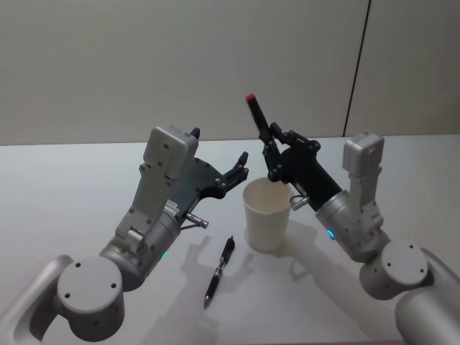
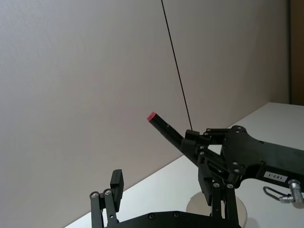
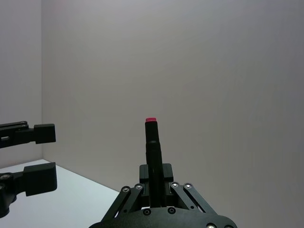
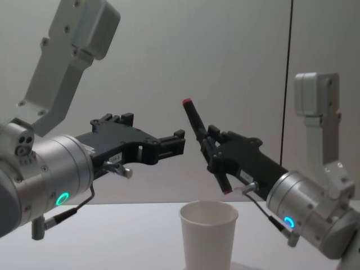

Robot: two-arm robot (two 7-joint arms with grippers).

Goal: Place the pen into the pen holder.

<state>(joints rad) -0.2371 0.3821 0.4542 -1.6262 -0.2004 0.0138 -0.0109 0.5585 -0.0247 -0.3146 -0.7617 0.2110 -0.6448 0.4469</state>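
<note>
My right gripper (image 1: 272,149) is shut on a black pen (image 1: 256,116) with a red cap end, held tilted above the pen holder, a white paper cup (image 1: 267,215). From the chest the pen (image 4: 198,126) slants down through the right gripper (image 4: 211,147), and its lower tip hangs just above the cup's (image 4: 208,236) rim. In the right wrist view the pen (image 3: 152,145) rises from the gripper (image 3: 154,179). My left gripper (image 1: 238,167) hovers open and empty left of the cup, level with the right one (image 4: 178,143).
A second black pen (image 1: 220,269) lies on the white table (image 1: 72,187) in front of the cup, between the two arms. A plain wall with a dark vertical seam (image 1: 358,65) stands behind the table.
</note>
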